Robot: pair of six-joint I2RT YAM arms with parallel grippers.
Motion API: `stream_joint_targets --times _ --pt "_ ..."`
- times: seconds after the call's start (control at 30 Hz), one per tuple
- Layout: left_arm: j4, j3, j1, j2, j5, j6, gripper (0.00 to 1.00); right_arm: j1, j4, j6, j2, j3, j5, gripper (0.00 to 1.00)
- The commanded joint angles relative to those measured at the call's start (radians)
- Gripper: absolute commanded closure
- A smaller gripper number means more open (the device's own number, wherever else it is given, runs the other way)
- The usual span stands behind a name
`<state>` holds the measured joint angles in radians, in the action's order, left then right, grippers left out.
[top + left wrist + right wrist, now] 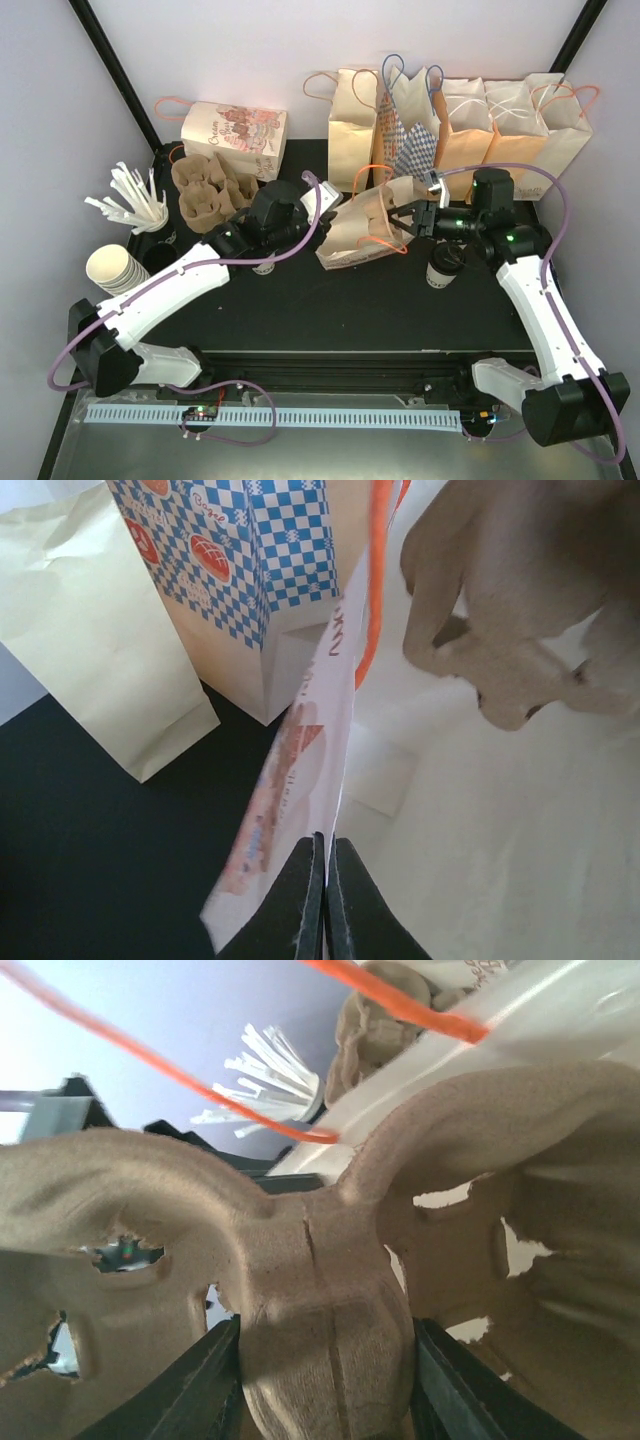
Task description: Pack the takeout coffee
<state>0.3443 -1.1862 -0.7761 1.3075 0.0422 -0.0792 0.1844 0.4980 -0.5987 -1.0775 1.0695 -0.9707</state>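
The takeout coffee (pixel 442 267), a short white cup under a black lid, stands upright on the black table (pixel 330 310), outside every bag and with nothing holding it. From above it sits at about 5 o'clock from the right gripper (pixel 325 1360), near it but apart, just beside that arm's wrist. From the left gripper (pixel 325 865) it lies around 4 o'clock and well apart, with the tipped paper bag (pixel 350 238) between them. The right gripper is clamped on the middle ridge of a brown pulp cup carrier (pixel 300 1250), one finger on each side, with the carrier's front end at the bag's mouth. The left gripper is pressed together on the thin edge of that mouth, next to the orange handle (pixel 372 590). The step looks like getting the carrier into the bag, so the coffee's turn comes later. To do it well, I'd have the left gripper lift its pinched edge toward 12 o'clock so the mouth gapes. The right gripper should slide the carrier flat and straight toward 9 o'clock, clear of the handle loops that cross its wrist view. It should let go only once the carrier lies well inside. When the arm draws back, its wrist should not sweep toward 5 o'clock, or it may tip the cup.
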Motion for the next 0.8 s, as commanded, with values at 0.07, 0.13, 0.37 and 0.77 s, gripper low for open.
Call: stream_joint_targets --times 0.07,0.13,0.37,0.77 --pt "-0.094 0.025 -0.021 -0.054 -0.028 -0.035 0.99 0.013 0.181 0.198 -0.052 0.034 0.058 0.55" --pt "-0.094 0.025 -0.023 -0.053 -0.029 -0.022 0.99 0.014 0.186 0.204 -0.05 0.019 0.089 0.55" --pt "-0.088 0.029 -0.039 -0.057 -0.008 0.028 0.98 0.034 0.218 0.205 -0.04 0.006 0.237 0.56" --pt "-0.047 0.025 -0.098 -0.064 -0.034 0.117 0.98 0.256 0.223 0.206 -0.095 0.065 0.59 0.56"
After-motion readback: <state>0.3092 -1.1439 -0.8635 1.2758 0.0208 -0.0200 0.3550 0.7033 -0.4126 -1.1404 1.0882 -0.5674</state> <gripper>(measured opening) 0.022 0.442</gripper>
